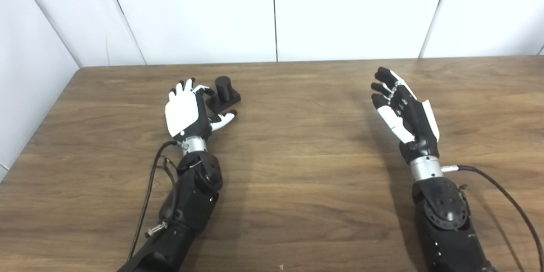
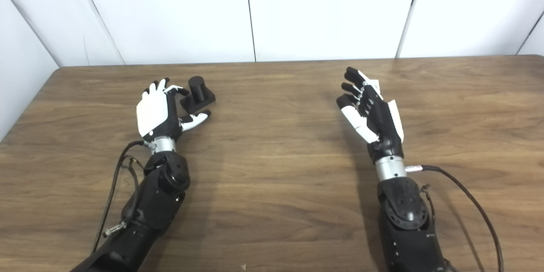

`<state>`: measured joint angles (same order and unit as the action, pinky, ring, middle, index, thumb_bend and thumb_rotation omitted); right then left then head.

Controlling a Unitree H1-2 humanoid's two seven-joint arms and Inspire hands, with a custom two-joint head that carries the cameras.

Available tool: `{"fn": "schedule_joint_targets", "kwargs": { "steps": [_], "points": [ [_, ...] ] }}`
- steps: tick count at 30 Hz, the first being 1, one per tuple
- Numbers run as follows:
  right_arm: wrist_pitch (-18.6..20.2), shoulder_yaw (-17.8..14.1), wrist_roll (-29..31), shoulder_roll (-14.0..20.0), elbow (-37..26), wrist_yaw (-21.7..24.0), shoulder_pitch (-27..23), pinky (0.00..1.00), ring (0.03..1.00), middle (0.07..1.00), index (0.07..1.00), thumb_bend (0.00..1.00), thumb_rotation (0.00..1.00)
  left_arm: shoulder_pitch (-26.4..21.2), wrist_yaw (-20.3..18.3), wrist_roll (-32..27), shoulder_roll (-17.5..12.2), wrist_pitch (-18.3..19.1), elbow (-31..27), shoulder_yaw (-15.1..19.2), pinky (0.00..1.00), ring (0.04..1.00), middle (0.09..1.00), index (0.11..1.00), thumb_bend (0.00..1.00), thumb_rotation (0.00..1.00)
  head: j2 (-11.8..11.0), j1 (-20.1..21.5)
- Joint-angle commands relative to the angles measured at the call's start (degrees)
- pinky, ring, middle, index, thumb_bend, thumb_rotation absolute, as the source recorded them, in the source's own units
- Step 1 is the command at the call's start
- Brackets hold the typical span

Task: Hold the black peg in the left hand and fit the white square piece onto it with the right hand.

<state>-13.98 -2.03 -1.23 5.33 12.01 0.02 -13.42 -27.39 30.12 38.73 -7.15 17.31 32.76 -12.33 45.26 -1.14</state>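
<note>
The black peg (image 1: 223, 88) is a short round post on a square black base and stands upright on the wooden table (image 1: 297, 157), at the left back. My left hand (image 1: 187, 108) lies just left of it, open, back of the hand up, fingers beside the base and thumb (image 1: 225, 119) in front of it. It holds nothing. My right hand (image 1: 403, 106) is open and empty above the table at the right, far from the peg. I see a bit of the white square piece behind my right hand's fingers in the right eye view.
White wall panels (image 1: 272, 12) stand behind the table's far edge. Black cables (image 1: 148, 195) run along both forearms. The table's left edge (image 1: 38, 123) is near my left arm.
</note>
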Motion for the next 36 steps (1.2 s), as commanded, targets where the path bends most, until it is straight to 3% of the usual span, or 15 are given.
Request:
{"fn": "schedule_joint_targets", "kwargs": {
  "steps": [1, 18, 29, 33, 35, 36],
  "points": [
    [0.1, -0.4, 0.4, 0.8, 3.0, 0.3, 3.4, 0.79, 0.837, 0.876, 0.862, 0.63, 0.62, 0.6, 1.4, 0.6, -0.5, -0.6, 0.7, -0.3, 1.0, 0.995, 0.948, 0.648, 0.82, 0.32, 0.0, -0.1],
    [-0.5, -0.5, 0.2, 1.5, 2.9, 0.3, 3.6, 0.78, 0.834, 0.875, 0.859, 0.63, 0.63, -3.4, 1.2, 0.1, -2.4, 0.3, 8.0, -0.3, 1.0, 0.987, 0.94, 0.634, 0.81, 0.36, 0.1, 0.4],
    [-0.2, -0.5, 0.4, 1.2, 2.3, 0.3, 4.0, 0.78, 0.832, 0.874, 0.86, 0.64, 0.65, -3.7, -0.3, -0.5, -3.6, 1.0, 8.0, -0.3, 1.0, 0.985, 0.936, 0.618, 0.76, 0.36, 0.4, 0.3],
    [-0.6, -0.5, 0.3, 1.2, 2.3, 0.2, 4.0, 0.78, 0.832, 0.874, 0.862, 0.62, 0.65, -3.7, -0.9, -1.2, -3.6, 0.7, 7.9, -0.2, 1.0, 0.979, 0.918, 0.561, 0.76, 0.28, 0.5, 0.4],
    [-0.3, -0.6, 0.5, 1.1, 2.3, 0.2, 4.1, 0.77, 0.83, 0.873, 0.861, 0.62, 0.66, -3.6, -0.8, -1.4, -3.6, 0.0, 8.0, -0.2, 1.0, 0.974, 0.905, 0.505, 0.58, 0.13, 0.5, 0.3],
    [-0.2, -0.7, 0.5, 1.0, 2.1, 0.1, 4.2, 0.77, 0.829, 0.872, 0.86, 0.63, 0.66, -3.6, -0.6, -1.4, -3.6, -0.3, 8.2, -0.2, 1.0, 0.968, 0.896, 0.495, 0.55, 0.1, 0.5, 0.3]
  ]
}}
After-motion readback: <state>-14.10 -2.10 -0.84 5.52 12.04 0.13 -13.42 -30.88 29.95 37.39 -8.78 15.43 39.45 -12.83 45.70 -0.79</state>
